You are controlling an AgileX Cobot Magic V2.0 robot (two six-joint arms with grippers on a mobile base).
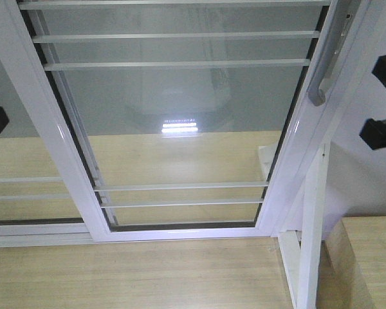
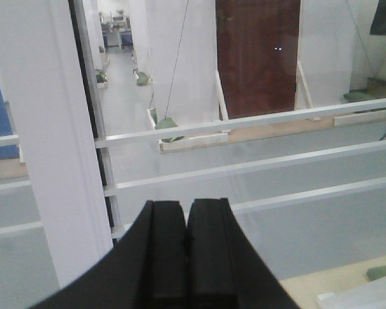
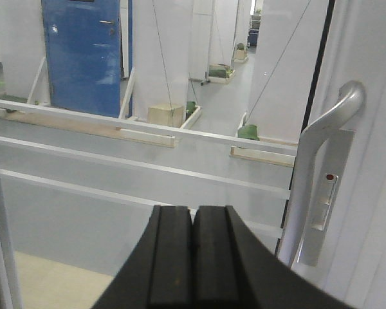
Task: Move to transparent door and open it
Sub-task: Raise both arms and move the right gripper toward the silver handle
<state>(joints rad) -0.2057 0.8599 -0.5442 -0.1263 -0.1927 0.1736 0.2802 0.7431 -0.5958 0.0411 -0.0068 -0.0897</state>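
The right gripper (image 3: 193, 215) fills the bottom of its wrist view with both black fingers pressed flat together and nothing between them. The left gripper (image 2: 186, 209) is closed the same way, also empty, facing a broad white stile (image 2: 51, 141). Just beyond both stands the transparent door (image 1: 180, 116), directly ahead of the robot, its bottom rail meeting the wooden floor (image 1: 128, 270). Thin white bars (image 1: 174, 64) cross the glass. On its right stile, up and to the right of the right gripper and apart from it, sits the grey curved handle (image 3: 321, 161) over a lock plate (image 3: 326, 199). The panel is probably heavy and rigid and should run sideways on its track. Its glass is breakable and the glossy frame offers little friction, so the handle's bow is the sound place to hook or clamp. Through the glass a blue door (image 3: 83, 51) shows far off.
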